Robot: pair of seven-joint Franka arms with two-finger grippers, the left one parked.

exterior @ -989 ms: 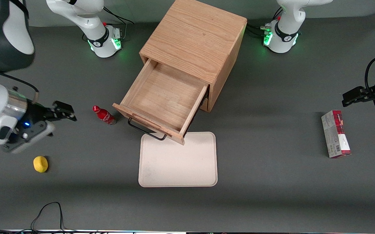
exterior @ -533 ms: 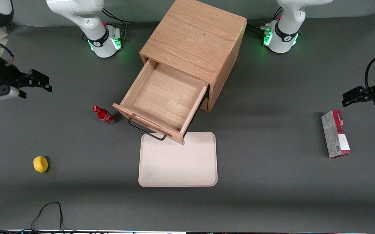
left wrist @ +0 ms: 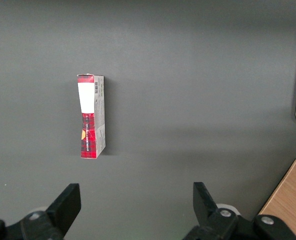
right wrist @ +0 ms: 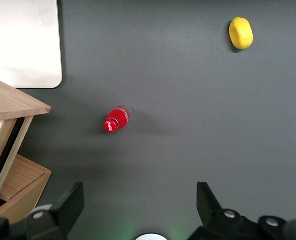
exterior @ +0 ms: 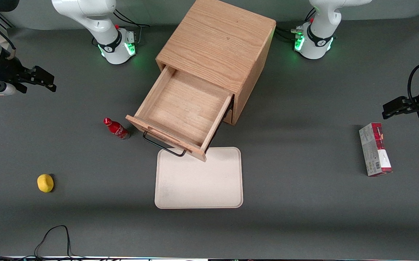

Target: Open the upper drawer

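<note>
The upper drawer point(exterior: 184, 108) of the oak cabinet point(exterior: 218, 40) stands pulled well out, its plain wooden inside showing with nothing in it. Its thin black wire handle point(exterior: 162, 144) hangs off the front panel, above the edge of the tray. My gripper point(exterior: 49, 82) is open and holds nothing. It hovers over bare table toward the working arm's end, well away from the drawer and farther from the front camera than the bottle. In the right wrist view the gripper point(right wrist: 140, 200) has only grey table between its fingers, and a corner of the drawer front point(right wrist: 13, 102) shows.
A small red bottle point(exterior: 116, 128) stands beside the drawer front. A yellow lemon-like object point(exterior: 45, 182) lies nearer the front camera. A cream tray point(exterior: 198, 181) lies in front of the drawer. A red and white box point(exterior: 374, 148) lies toward the parked arm's end.
My gripper has drawn away from the drawer and bottle, moving toward the working arm's end and farther from the front camera. The drawer stays pulled out.
</note>
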